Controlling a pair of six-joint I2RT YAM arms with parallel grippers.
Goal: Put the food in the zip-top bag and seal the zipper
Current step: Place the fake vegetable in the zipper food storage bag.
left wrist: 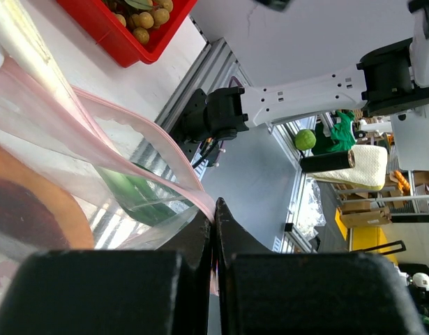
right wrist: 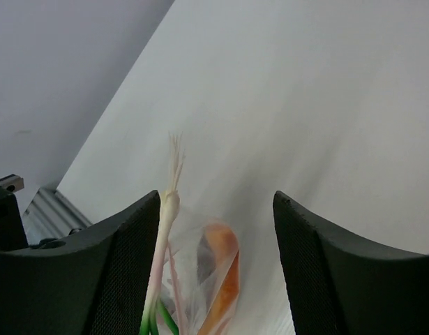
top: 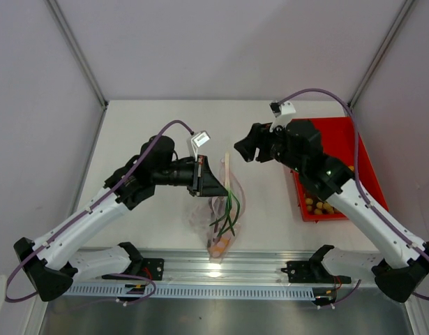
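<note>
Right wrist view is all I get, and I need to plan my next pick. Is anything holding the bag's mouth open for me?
Observer: Yes. The left gripper is shut on the zipper edge of the zip-top bag, holding it up off the table.
Operator: Is there any food not yet bagged?
Observer: A yellow-brown longan bunch lies in the red tray, at its near end on your side of the table.
</note>
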